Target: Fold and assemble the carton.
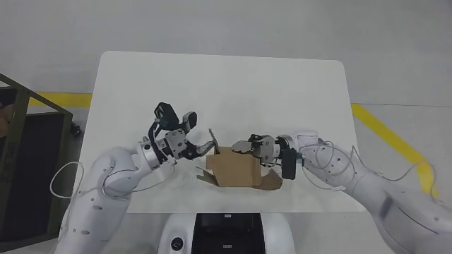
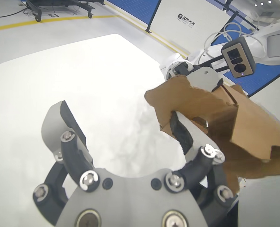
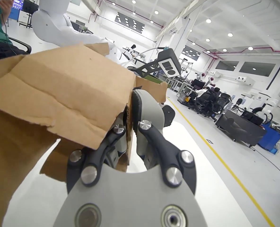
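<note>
- Right gripper point(image 3: 130, 112) clamped on a wall of the carton point(image 1: 233, 169), lower centre of top view, by lower edge of table point(image 1: 226, 85).
- Left gripper point(image 2: 116, 114) spread wide; one finger point(image 2: 182, 133) against end flap, other free.
- Thin cardboard: light, floppy at creases, ragged edges, probably skids.
- Best hold: flap near its fold, wall kept pinned.

You see the carton point(image 1: 233, 171) near the table's point(image 1: 212, 85) front edge, left gripper point(image 1: 205, 147) at one side, right gripper point(image 1: 244, 145) at the other
</note>
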